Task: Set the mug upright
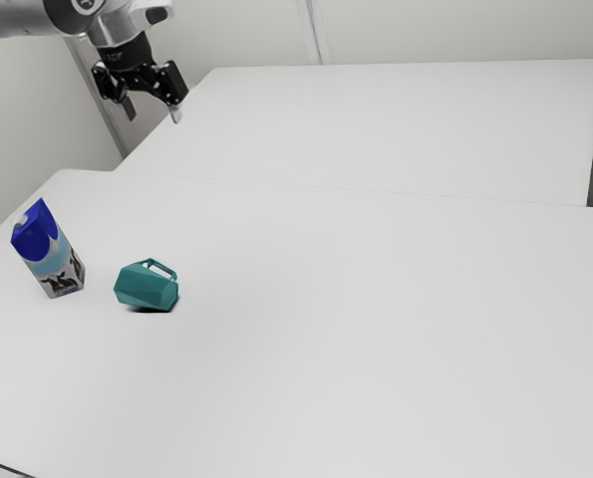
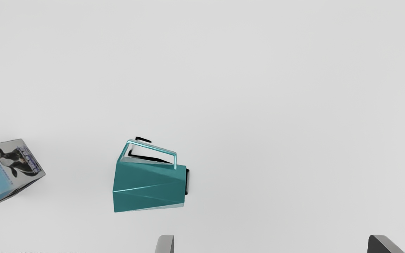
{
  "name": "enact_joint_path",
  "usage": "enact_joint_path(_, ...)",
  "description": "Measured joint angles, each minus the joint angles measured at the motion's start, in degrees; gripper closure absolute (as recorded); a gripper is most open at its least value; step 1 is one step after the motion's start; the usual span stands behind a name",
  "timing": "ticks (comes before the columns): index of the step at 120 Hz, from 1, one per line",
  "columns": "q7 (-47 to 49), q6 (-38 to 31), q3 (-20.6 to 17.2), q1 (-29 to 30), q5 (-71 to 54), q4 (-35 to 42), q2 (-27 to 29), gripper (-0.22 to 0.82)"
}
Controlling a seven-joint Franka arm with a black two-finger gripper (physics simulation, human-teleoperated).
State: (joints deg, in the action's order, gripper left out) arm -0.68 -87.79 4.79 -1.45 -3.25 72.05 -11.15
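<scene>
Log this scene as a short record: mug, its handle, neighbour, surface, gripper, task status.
Mug: faceted teal mug, lying on its side
Handle: angular teal loop, standing out from the mug's side
Neighbour: upright blue, light-blue and grey-white carton with a cow picture, apart from the mug, toward the exterior view's left
Surface: plain white table, under both mug and carton
Gripper: black two-finger gripper, raised above the table, fingers apart, holding nothing
Task status: mug not yet upright
</scene>
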Motion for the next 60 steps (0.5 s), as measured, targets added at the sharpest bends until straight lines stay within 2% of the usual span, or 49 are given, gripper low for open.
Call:
enact_joint_path(17, -0.4, 0.2, 0.8, -0.3, 0.0, 1.3, 0.3, 0.0)
enact_joint_path(31, -1.9, -0.9, 9.0, 0.5, 7.3, 9.7, 1.9, 0.0)
enact_joint_path(38, -3.1, -1.5, 11.0, 3.9, 12.1, 13.7, 2.2, 0.0)
enact_joint_path(44, -4.4, -2.5, 11.0, 7.3, 16.0, 17.3, 2.2, 0.0)
enact_joint_path(51, -6.1, -4.2, 9.0, 12.0, 19.9, 21.2, 2.1, 0.0)
enact_joint_path(60, -8.3, -6.4, 8.1, 14.6, 24.1, 24.1, 1.3, 0.0)
